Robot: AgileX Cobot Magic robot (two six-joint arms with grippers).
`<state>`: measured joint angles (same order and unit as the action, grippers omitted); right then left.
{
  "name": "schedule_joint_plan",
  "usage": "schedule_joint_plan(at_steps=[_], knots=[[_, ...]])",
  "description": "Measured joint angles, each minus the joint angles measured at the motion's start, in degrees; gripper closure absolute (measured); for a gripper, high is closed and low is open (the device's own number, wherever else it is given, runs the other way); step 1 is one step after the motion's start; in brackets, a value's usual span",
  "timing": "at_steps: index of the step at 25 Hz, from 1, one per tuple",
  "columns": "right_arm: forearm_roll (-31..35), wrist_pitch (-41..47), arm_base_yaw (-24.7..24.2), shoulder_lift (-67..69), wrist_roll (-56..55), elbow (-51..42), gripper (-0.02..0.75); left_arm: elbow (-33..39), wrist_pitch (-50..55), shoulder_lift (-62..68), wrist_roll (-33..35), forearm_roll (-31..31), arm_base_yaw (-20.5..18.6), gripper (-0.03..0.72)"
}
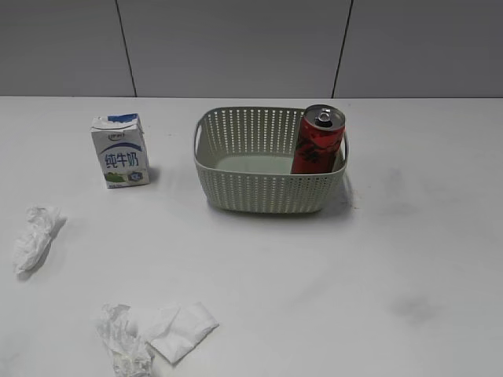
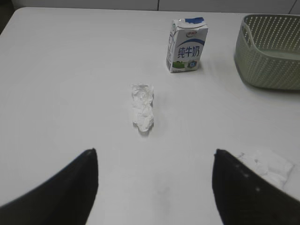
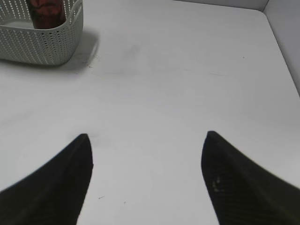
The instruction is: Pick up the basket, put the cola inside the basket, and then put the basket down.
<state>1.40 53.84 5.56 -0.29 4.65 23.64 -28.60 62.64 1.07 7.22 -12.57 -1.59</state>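
The pale green basket stands on the white table at the middle back. The red cola can stands upright inside it, against its right end wall. The basket also shows at the right edge of the left wrist view and at the top left of the right wrist view, where the cola shows inside. My left gripper is open and empty above bare table, well away from the basket. My right gripper is open and empty over bare table. Neither gripper shows in the exterior view.
A white-and-blue milk carton stands left of the basket; it shows in the left wrist view too. Crumpled white tissues lie at the left and front left; one tissue lies ahead of the left gripper. The table's right edge meets a wall.
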Motion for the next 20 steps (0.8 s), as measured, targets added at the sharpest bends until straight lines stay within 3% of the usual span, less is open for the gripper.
schedule_joint_plan(at_steps=[20], knots=[[0.0,0.0,0.0,0.0,0.0,0.0,0.189,0.0,0.0,0.0,0.0,0.0,0.0,0.115]])
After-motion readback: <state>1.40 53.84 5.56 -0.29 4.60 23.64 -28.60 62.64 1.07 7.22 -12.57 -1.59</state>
